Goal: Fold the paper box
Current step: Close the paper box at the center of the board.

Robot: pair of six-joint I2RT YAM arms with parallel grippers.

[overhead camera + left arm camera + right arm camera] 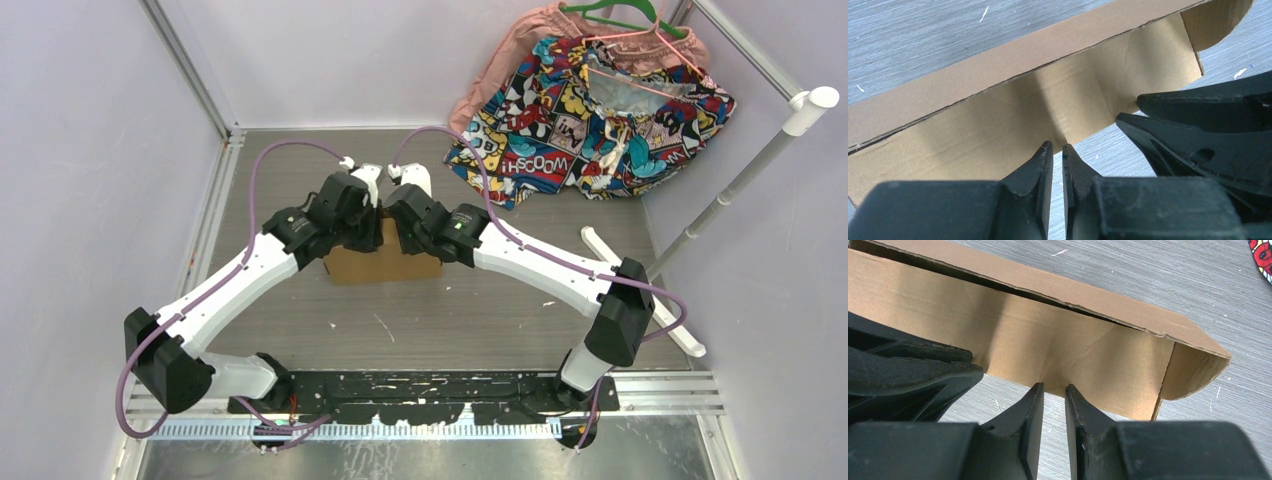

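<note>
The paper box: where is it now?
Top view: the paper box sits centrally, under the left gripper and right gripper; the comic-print cloth lies far right.

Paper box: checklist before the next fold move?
1. paper box sits on the table between both arms: ok.
2. left gripper grips the flap: not ok, jaws a slit apart, tips at its edge.
3. right gripper grips the flap: not ok, same stand.
4. Grippers clear of each other: cannot tell, very close side by side.
5. Flap closed against the box: not ok, dark gap along its top.
6. comic-print cloth clear of the box: ok.
</note>
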